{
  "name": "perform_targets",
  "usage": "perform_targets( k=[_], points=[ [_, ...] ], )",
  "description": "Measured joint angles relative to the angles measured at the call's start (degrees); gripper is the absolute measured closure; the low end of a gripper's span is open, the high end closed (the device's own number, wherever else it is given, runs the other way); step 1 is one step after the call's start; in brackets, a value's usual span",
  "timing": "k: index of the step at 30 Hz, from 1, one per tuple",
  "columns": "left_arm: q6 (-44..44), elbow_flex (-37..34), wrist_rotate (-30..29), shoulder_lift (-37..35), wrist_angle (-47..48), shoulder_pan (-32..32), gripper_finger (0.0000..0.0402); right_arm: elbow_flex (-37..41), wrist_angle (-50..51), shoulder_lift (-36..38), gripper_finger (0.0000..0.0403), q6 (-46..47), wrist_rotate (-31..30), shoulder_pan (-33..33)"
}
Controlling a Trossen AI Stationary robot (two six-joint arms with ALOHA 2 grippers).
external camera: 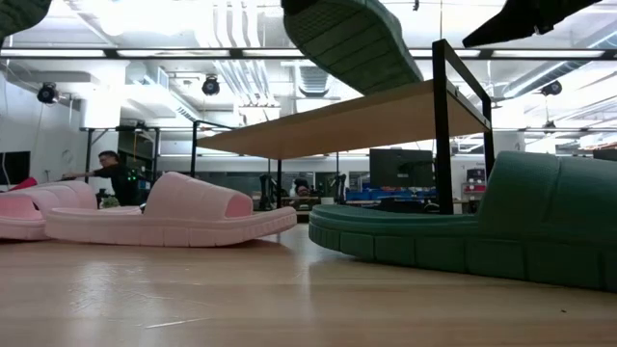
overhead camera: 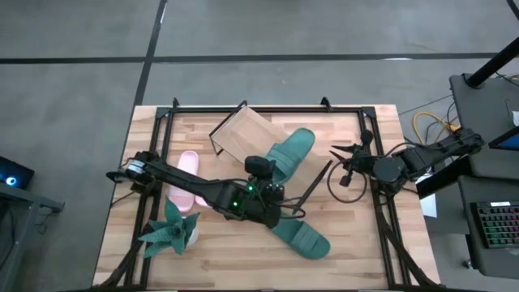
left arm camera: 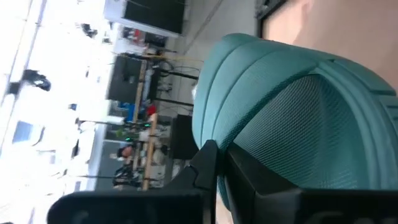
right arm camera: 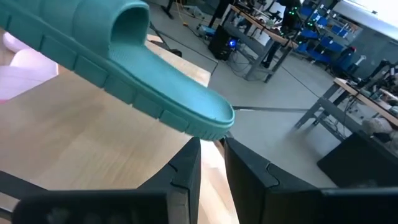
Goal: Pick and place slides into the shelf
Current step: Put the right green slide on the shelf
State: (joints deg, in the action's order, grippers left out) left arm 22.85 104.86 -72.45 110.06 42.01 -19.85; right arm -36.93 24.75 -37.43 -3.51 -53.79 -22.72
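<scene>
My left gripper [overhead camera: 268, 174] is shut on a dark green slide [overhead camera: 293, 151] near the table's middle. In the low view that slide's sole [external camera: 349, 39] hangs in the air above the shelf's wood board [external camera: 357, 116]. The shelf [overhead camera: 242, 132] stands turned at an angle near the far edge. The second green slide [overhead camera: 304, 239] lies sole-down toward the near edge. Two pink slides [overhead camera: 186, 180] lie at the left. My right gripper [overhead camera: 342, 161] waits open at the right, and its wrist view shows the lifted slide's free end [right arm camera: 211, 118]. My left gripper holds the green slide at its strap end [left arm camera: 249, 93], the end nearest the arm. One finger [left arm camera: 267, 180] seems to reach under the strap and the other [left arm camera: 210, 163] lies outside. The slide is lifted clear, roughly level, with its far end over the shelf.
A green leafy toy plant [overhead camera: 172, 231] stands near the table's near left corner. A black frame [overhead camera: 268, 108] runs round the tabletop. The shelf's black end frame stands between the two arms. Bare wood shows at the table's right half.
</scene>
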Motion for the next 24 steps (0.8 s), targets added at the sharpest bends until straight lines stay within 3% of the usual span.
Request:
perform_targets(
  k=[10,16,24],
  points=[
    [16.32,0.13,-2.23,5.71,-18.71,-2.49,0.0401,0.0,2.99,4.88,0.0339,0.16,-0.45,0.0],
    [29.56,0.13,-11.29,9.48,-29.47,-4.37,0.0402,0.11,5.58,7.73,0.0339,2.02,-0.4,0.0],
    [31.54,0.15,-11.56,12.42,-30.54,-3.37,0.0402,0.33,6.61,9.24,0.0339,3.06,-0.31,0.0]
  ],
)
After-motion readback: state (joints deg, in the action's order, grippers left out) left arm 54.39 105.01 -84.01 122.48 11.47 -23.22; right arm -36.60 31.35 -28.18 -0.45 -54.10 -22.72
